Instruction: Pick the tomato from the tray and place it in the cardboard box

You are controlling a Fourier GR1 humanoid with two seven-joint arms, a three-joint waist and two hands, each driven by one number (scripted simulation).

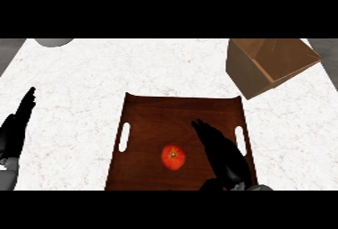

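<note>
Head view, looking steeply down. The white marbled table (79, 80) fills the frame from left to right. A dark brown wooden tray (178, 112) lies at lower centre, its long sides running up the frame; a white slot handle is cut near each side, and the far edge is raised with upturned corners. The near edge runs out of the picture at the bottom.

A cardboard box (264, 71) stands on the table at the upper right, just beyond the tray's far right corner and apart from it. It is turned at an angle to the tray, and its open top shows the lighter brown interior.

The right hand (221, 156) enters from the lower edge and lies over the right half of the tray, between the centre and the right slot handle. Its fingers are straight, close together and pointing up the frame; they hold nothing.

The left hand (16, 127) rests at the left edge of the frame, well apart from the tray, fingers straight and pointing upward, holding nothing.

The tomato (173, 157) lies on the tray floor in the lower centre of the frame, just left of the right hand and not touched by it.

A grey rounded object (52, 42) is cut off at the upper left; what it is cannot be told.
</note>
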